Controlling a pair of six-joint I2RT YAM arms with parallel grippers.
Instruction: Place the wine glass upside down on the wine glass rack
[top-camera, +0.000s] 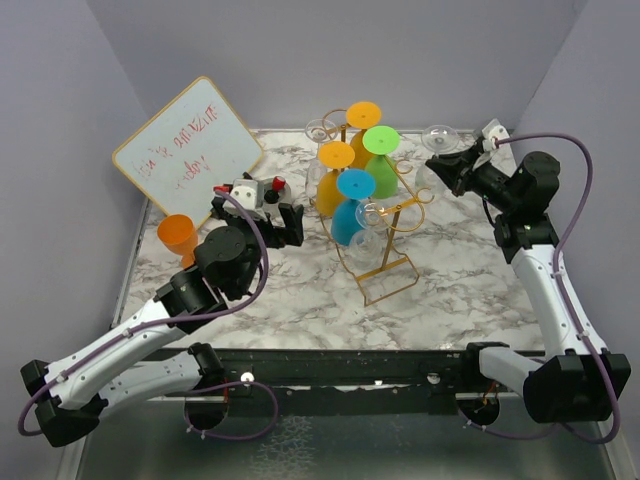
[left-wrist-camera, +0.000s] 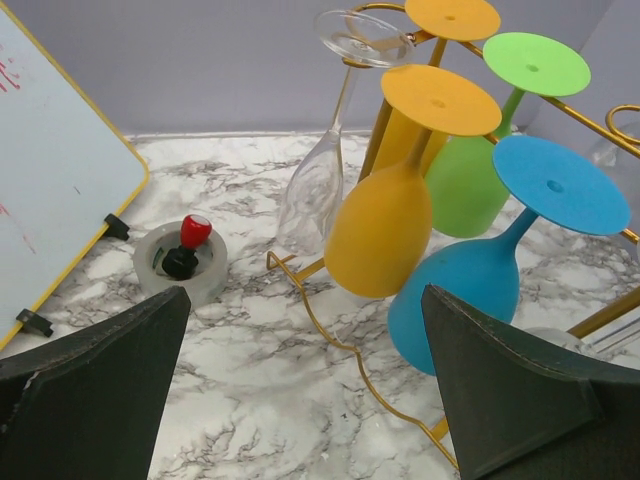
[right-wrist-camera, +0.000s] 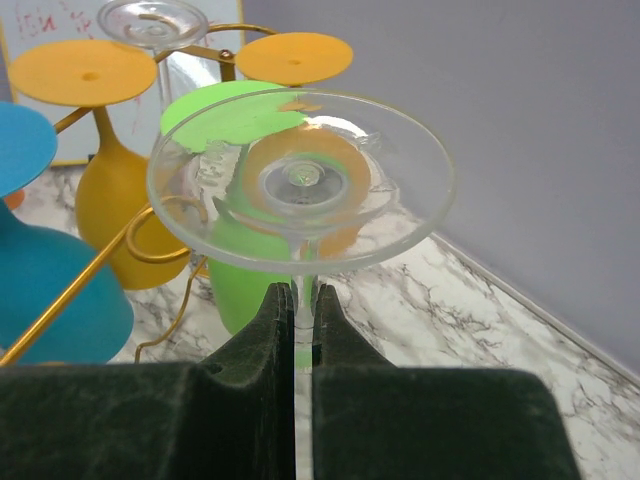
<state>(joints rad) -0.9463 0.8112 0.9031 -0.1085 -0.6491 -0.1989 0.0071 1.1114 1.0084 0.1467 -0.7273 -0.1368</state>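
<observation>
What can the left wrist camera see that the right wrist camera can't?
Only the left wrist camera shows the little grey dish with a red knob in it, and the left claw wide open and empty. Only the right wrist camera shows the right claw pinching a clear wine glass by its stem. Both show the gold rack with the orange glasses, green glass and blue glass hanging upside down.

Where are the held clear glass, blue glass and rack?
held clear glass (right-wrist-camera: 300, 180): right wrist view, its foot.
blue glass (left-wrist-camera: 455, 295): left wrist view, its bowl.
rack (right-wrist-camera: 75, 292): right wrist view, an arm.
</observation>
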